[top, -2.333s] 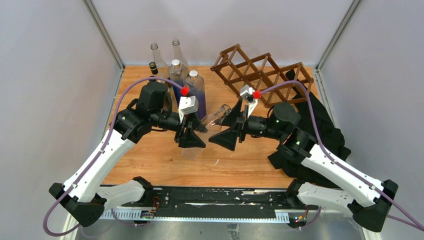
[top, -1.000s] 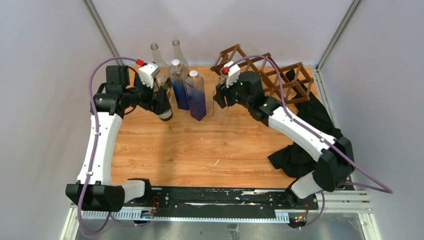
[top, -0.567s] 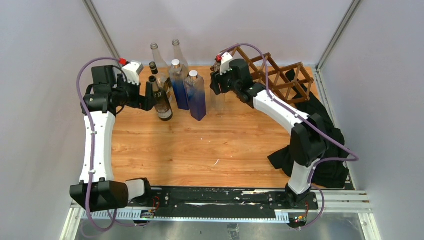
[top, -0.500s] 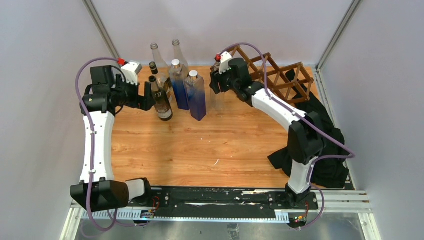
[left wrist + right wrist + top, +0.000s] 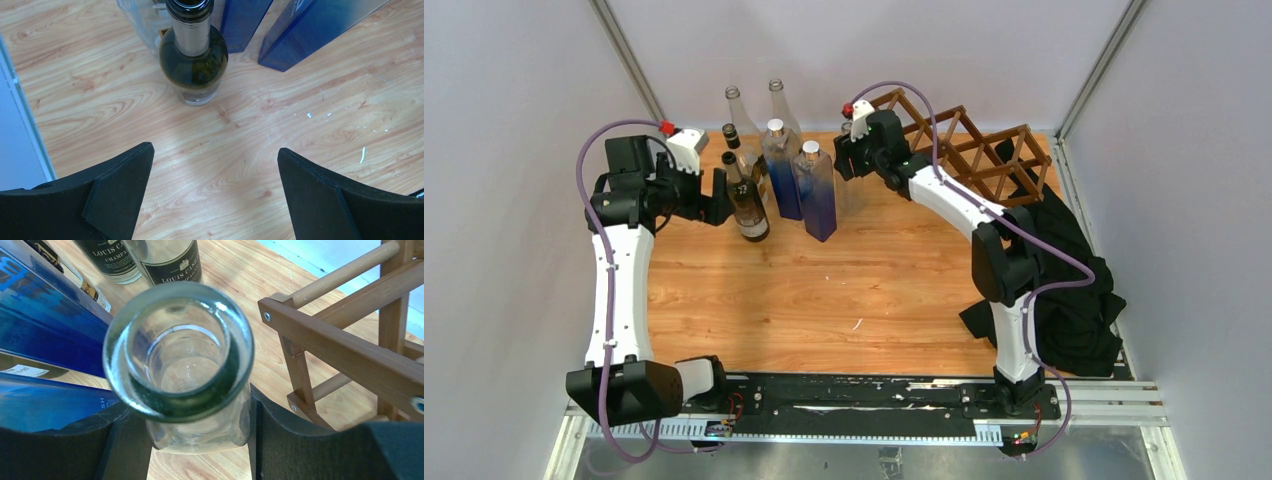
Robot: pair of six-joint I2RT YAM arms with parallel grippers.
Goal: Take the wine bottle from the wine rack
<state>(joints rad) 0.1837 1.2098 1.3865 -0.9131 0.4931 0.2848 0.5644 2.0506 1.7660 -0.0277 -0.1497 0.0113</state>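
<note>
Set-down step: right gripper (image 5: 200, 442) pinches clear bottle (image 5: 180, 347) upright beside wine rack (image 5: 340, 350). Left gripper (image 5: 215, 155) spread, empty. Next: seat base on table (image 5: 250, 175), release.

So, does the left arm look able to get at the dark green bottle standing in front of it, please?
Probably yes: the left gripper is open, and the dark green bottle stands upright just ahead with only bare table between. The blue bottle close beside it leaves little room.

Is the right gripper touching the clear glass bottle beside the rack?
Touching. Right wrist view: both fingers of the right gripper press the clear bottle, no gap.
</note>
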